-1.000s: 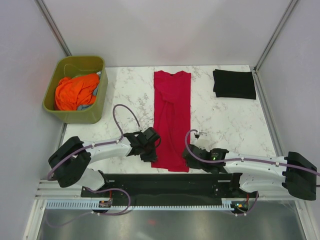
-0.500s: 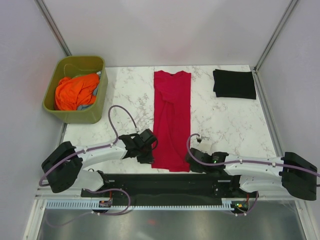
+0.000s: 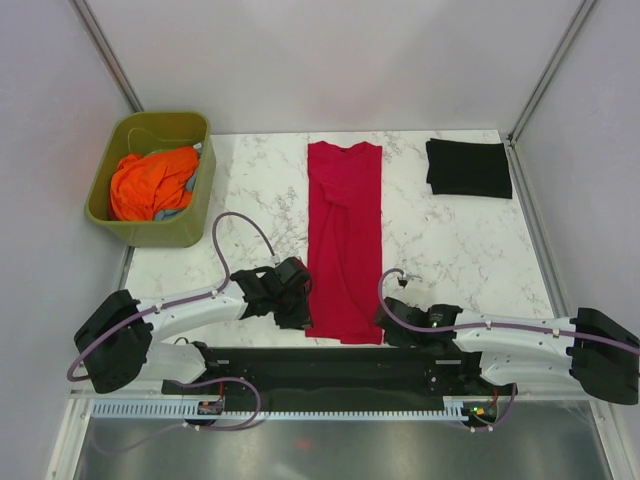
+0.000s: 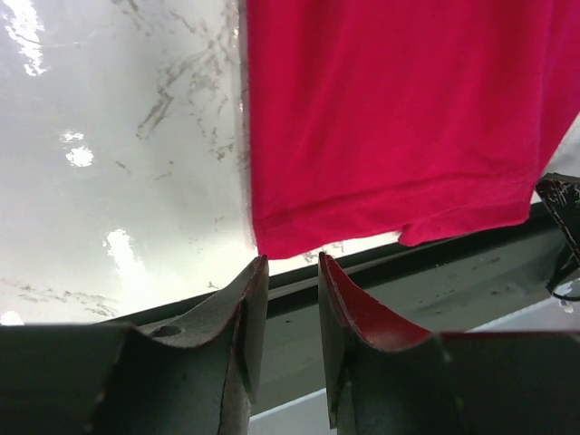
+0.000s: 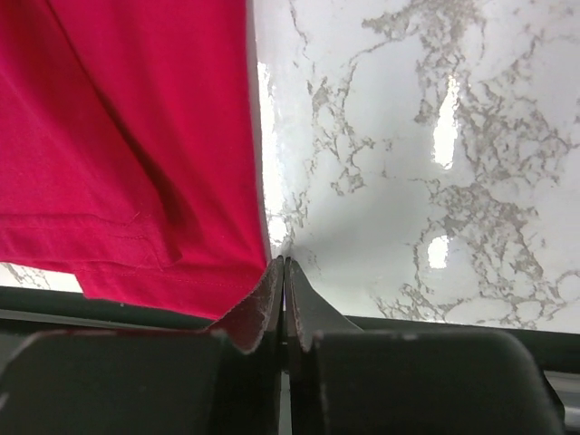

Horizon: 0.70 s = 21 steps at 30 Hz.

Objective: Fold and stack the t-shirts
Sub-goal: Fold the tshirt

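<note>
Right hand [image 5: 284, 267] pinched shut at the red t-shirt's [image 3: 344, 240] hem corner by the worktop's [image 3: 460, 250] near edge; left hand [image 4: 288, 272] open, short of cloth: a thin bite may slip.

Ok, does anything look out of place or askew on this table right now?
Nothing serious. The red t-shirt lies as a long folded strip, creased mid-length, and its near hem lies right by the near edge of the table. The black t-shirt sits neatly folded at the far right.
</note>
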Each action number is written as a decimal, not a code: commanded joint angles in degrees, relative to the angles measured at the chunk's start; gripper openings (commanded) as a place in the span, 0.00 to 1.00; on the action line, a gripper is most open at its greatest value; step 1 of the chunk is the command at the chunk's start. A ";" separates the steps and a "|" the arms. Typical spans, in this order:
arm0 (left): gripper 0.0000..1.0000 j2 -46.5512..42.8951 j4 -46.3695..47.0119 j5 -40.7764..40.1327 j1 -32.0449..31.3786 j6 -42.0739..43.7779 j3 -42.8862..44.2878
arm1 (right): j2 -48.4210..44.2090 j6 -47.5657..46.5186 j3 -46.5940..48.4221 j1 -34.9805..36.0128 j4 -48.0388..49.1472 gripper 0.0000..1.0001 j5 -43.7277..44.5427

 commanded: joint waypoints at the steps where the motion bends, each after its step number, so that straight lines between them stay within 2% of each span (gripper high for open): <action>1: 0.37 0.15 3.17 3.05 -0.34 2.61 1.24 | -0.21 -0.26 3.41 -0.23 -2.58 0.09 -0.42; 5: 0.36 3.49 3.44 3.76 -0.42 3.13 3.96 | -0.22 -0.70 4.91 -0.23 -2.94 0.17 -0.25; 9: 0.23 7.53 2.82 4.28 -0.51 1.30 7.56 | -0.39 -0.62 4.91 -0.14 -3.11 0.20 -0.34; 10: 0.23 9.11 2.82 4.37 -0.51 0.94 8.10 | -0.91 -0.53 4.83 -0.14 -3.11 0.20 -0.34; 14: 0.23 12.45 1.59 3.67 -0.86 -0.03 11.43 | -2.41 -1.05 4.39 -0.14 -3.11 0.22 0.10; 15: 0.27 14.73 0.72 2.89 -1.04 -0.64 12.92 | -3.71 -1.40 4.21 -0.23 -3.03 0.22 0.27; 17: 0.30 16.67 0.45 2.53 -1.30 -0.82 13.28 | -3.99 -1.76 4.30 -0.23 -2.85 0.22 0.36; 21: 0.32 21.94 0.36 1.83 -2.27 -1.87 13.99 | -5.04 -2.46 4.30 -0.23 -2.67 0.23 1.33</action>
